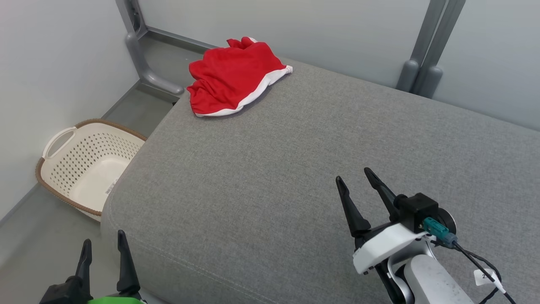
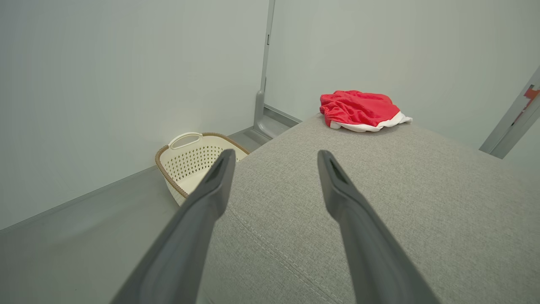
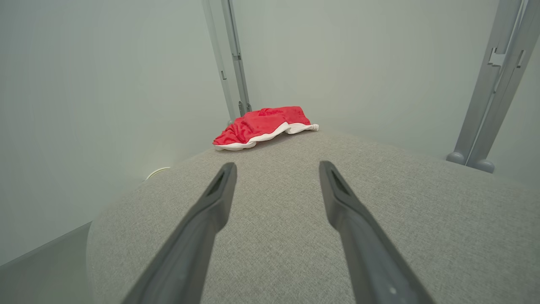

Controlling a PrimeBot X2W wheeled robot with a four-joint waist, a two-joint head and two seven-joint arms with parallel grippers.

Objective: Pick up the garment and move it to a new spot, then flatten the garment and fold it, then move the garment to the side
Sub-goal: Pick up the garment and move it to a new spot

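L jaws spread, R jaws spread, both empty, red garment (image 1: 230, 78) on grey cushion (image 1: 295, 169) far corner, cable tag (image 1: 485, 276) unreadable

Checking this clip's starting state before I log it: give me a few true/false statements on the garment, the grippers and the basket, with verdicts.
1. The red garment lies bunched up at the far left corner of the grey cushion. True.
2. The right gripper is clamped on the red garment. False: it is open and empty, over the near part of the cushion, well apart from the garment.
3. The left gripper is open and holds nothing. True.
4. The garment sits in the basket. False: the basket stands on the floor left of the cushion; the garment is on the cushion.
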